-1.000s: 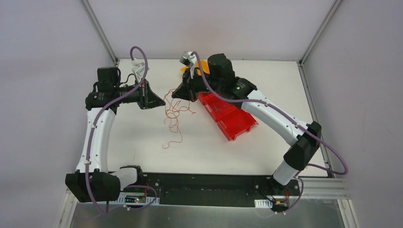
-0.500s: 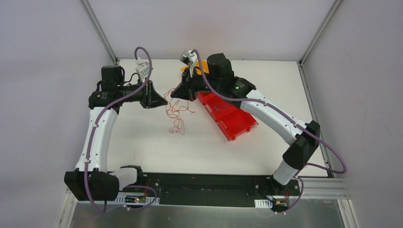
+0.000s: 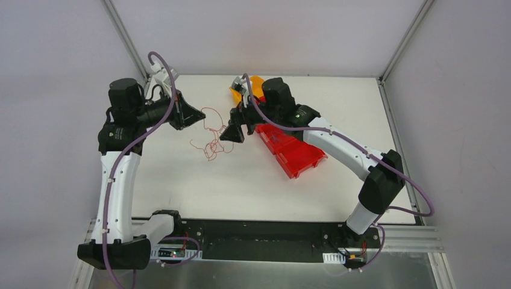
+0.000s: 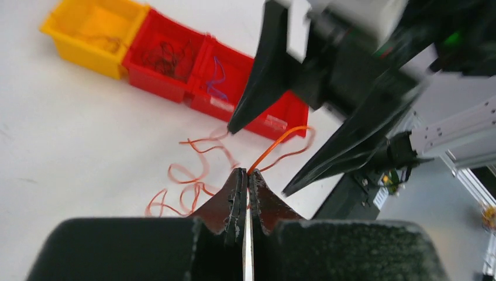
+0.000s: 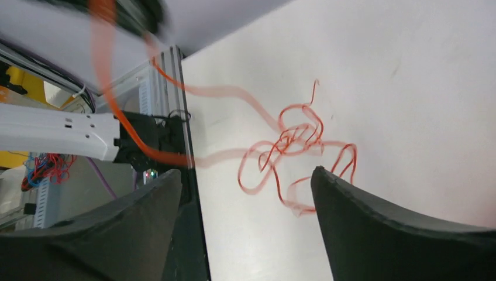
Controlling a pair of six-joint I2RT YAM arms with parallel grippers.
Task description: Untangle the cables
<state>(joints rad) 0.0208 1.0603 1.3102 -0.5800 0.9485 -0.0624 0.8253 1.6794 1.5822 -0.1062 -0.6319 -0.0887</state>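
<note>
The cables (image 3: 211,146) are thin red-orange strands in a loose curly tangle hanging above the white table, left of centre. One orange strand (image 4: 272,145) rises from the tangle into my left gripper (image 4: 245,173), which is shut on it above the table (image 3: 197,114). My right gripper (image 3: 234,133) hangs just right of the tangle, open, with nothing between its fingers. In the right wrist view the tangle (image 5: 291,140) hangs above the table beyond the wide-apart jaws of the right gripper (image 5: 245,178). The slack strand (image 5: 105,64) crosses the upper left as a blur.
A row of small bins sits behind and to the right of the tangle: a yellow-orange one (image 4: 93,32) and red ones (image 4: 166,58) (image 3: 290,149) holding thin dark and blue wires. The right arm reaches over the red bins.
My right gripper has opened and dropped toward the table beside the tangle. My left gripper has risen with the strand, drawing the long trailing cables into a tighter clump.
</note>
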